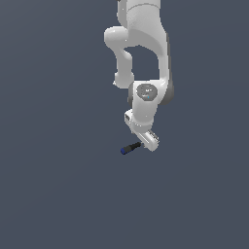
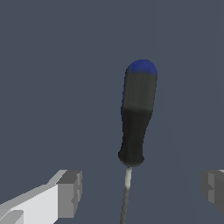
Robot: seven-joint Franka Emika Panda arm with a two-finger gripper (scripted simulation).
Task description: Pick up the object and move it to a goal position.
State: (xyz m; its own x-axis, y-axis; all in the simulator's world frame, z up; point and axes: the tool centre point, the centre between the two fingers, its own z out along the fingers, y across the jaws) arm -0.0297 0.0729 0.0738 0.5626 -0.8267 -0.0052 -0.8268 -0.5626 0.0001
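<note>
Screwdriver (image 2: 138,113) lies on the grey floor (image 1: 53,185), black handle with blue cap (image 2: 142,66) pointing to the exterior view's left, thin shaft (image 2: 126,192) running in under the gripper (image 2: 140,192). Gripper open: jaws stand wide apart either side of the shaft, neither touching it. Arm (image 1: 146,63) bends down directly over the tool.

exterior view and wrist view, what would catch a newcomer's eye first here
The white arm hangs from the top of the exterior view over a plain dark floor. Below it lies the small screwdriver, black-handled and blue-capped, between the open gripper fingers in the wrist view, untouched.
</note>
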